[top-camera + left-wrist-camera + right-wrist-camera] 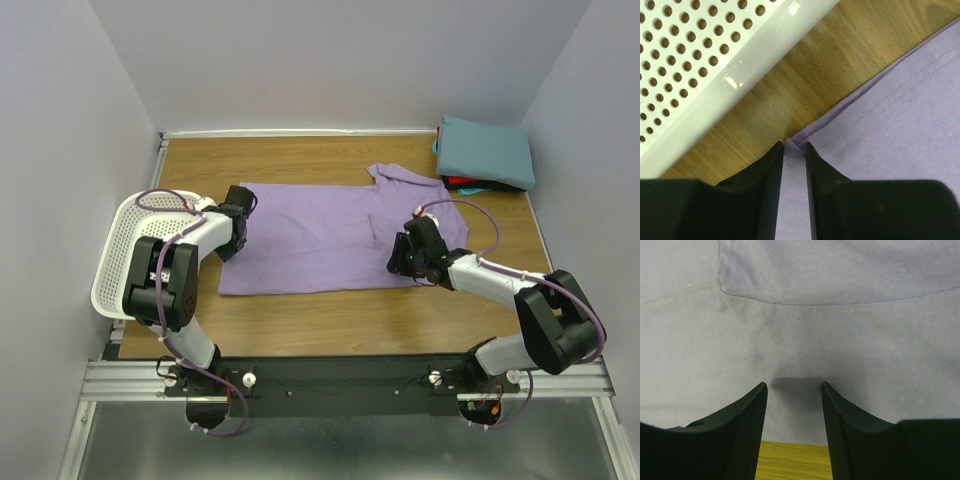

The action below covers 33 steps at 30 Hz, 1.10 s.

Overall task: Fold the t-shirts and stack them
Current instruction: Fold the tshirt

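L gripper (794,146) fingers sit narrowly apart astride edge of lavender shirt (320,235); can't tell if gripping. R gripper (794,385) fingers spread open, tips on same shirt, spread flat mid-table. Teal shirt (488,150) folded atop red shirt (468,184), far-right corner.

I run two arms of the same build. The left arm (165,285) and right arm (545,325) both have white links between blocky black joint housings, and a thin purple cable (463,201) loops along each. A black crossbar (340,375) with small silver screws carries the bases. On my wrist feeds, the left gripper (794,147) and right gripper (794,386) have matte black tapered fingers (740,430) with finely textured inner faces.
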Each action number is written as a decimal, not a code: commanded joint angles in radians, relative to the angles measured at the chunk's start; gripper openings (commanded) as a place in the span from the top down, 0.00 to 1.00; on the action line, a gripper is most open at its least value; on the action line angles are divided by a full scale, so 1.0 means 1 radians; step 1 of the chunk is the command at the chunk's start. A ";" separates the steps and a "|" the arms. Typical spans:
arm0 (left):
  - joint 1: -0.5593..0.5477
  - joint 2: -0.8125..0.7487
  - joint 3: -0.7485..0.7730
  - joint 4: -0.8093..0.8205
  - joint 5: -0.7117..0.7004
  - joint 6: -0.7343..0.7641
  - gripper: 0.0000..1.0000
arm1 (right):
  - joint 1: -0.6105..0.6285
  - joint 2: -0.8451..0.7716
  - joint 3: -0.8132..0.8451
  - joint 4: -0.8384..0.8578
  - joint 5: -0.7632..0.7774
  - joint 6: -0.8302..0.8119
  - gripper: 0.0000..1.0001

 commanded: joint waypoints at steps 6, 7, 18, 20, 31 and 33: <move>0.004 -0.045 0.030 -0.008 -0.020 0.011 0.88 | 0.007 0.018 -0.046 -0.059 0.008 0.013 0.45; 0.004 -0.045 0.035 -0.006 -0.017 0.019 0.94 | 0.007 0.017 -0.046 -0.057 0.007 0.013 0.45; 0.004 -0.070 0.070 -0.034 -0.012 0.033 1.00 | 0.007 0.017 -0.049 -0.057 0.011 0.014 0.46; 0.004 -0.071 0.076 -0.034 -0.016 0.034 1.00 | 0.007 0.015 -0.049 -0.057 0.013 0.014 0.45; 0.004 0.001 0.081 0.005 -0.016 0.053 1.00 | 0.007 0.002 -0.050 -0.057 0.022 0.019 0.45; 0.004 0.004 0.076 0.017 -0.013 0.056 1.00 | 0.007 -0.006 -0.043 -0.059 0.019 0.014 0.45</move>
